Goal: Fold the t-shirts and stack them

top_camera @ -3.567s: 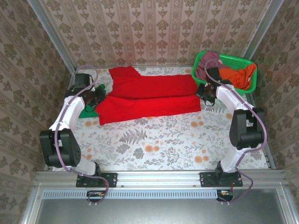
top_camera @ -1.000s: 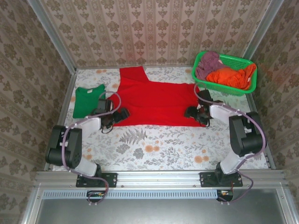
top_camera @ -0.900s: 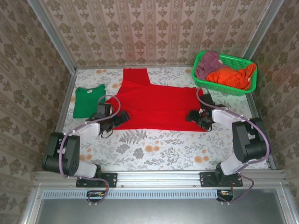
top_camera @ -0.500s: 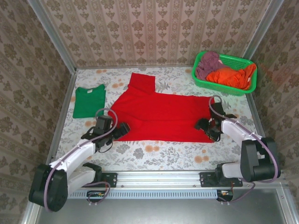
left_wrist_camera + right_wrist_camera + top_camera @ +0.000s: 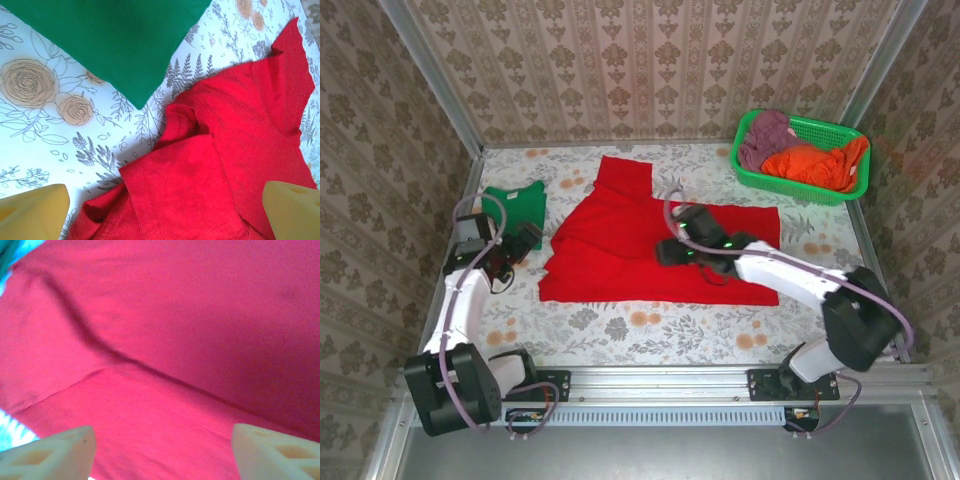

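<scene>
Red t-shirt (image 5: pixel 620 265) long axis left-right, sleeve (image 5: pixel 623 172) toward far wall (image 5: pixel 650 70); left pincer (image 5: pixel 164 207), right pincer (image 5: pixel 162 450) agape, empty.

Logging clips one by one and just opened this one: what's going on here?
Two robot arms are folding t-shirts on a floral table. The red t-shirt lies partly folded mid-table. The right gripper hovers open over its middle, holding nothing. The left gripper, also open and empty, hangs above its left edge, beside the green t-shirt lying folded at the far left. A basket of other clothes sits in the far right corner.
</scene>
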`<state>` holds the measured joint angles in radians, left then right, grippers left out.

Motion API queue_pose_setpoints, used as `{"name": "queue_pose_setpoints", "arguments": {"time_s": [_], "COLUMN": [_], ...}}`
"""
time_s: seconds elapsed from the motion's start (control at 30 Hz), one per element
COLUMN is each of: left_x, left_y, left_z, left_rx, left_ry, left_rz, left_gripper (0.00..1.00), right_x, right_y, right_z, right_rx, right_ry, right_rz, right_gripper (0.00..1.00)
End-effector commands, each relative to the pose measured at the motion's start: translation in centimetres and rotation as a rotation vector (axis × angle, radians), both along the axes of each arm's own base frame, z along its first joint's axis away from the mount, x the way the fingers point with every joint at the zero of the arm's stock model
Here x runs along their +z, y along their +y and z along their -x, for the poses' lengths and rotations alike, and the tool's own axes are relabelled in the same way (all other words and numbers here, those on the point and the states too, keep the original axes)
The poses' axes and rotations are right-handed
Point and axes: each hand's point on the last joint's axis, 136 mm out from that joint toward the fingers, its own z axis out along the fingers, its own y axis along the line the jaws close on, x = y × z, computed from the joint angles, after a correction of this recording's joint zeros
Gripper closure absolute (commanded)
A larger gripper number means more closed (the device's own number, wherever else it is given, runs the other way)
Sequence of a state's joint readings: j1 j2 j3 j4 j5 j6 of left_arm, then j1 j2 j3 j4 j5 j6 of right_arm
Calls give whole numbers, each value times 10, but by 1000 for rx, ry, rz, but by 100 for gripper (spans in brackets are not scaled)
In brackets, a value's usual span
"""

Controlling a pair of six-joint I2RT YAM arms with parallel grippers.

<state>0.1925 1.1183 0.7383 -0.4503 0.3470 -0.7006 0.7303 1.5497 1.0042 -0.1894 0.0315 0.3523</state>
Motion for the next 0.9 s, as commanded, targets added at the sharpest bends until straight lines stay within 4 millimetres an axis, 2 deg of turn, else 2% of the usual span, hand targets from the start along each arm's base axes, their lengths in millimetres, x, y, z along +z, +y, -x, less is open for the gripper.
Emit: {"name": "queue_pose_setpoints", "arguments": {"time_s": [0.0,0.1,0.17,0.3,0.43,0.57,0.73,0.87], "left_x": [14,16,16,14,10,11,17,16], "left_y": [-3,9,15,21,20,22,24,23], "left_z": [1,7,12,20,23,23,21,23], "left_rx": [-54,-24,-8,20,14,3,-10,-15], "left_ry": [-19,-18,-20,-23,-17,-14,-21,-19], "left_rz": [76,91,88,98,102,74,52,54], "left_gripper": [0,0,0,0,0,0,0,0], "right_x": [10,0,-10,-35,-55,-76,-92,-101], "right_y": [72,124,149,182,187,184,182,178], "right_z": [7,25,34,45,42,48,51,46], "right_rx": [233,350,407,495,504,538,539,506], "right_ry": [-171,-195,-186,-181,-154,-112,-74,-48], "right_rz": [62,86,100,164,201,241,256,265], "right_gripper": [36,46,48,50,53,55,57,70]}}
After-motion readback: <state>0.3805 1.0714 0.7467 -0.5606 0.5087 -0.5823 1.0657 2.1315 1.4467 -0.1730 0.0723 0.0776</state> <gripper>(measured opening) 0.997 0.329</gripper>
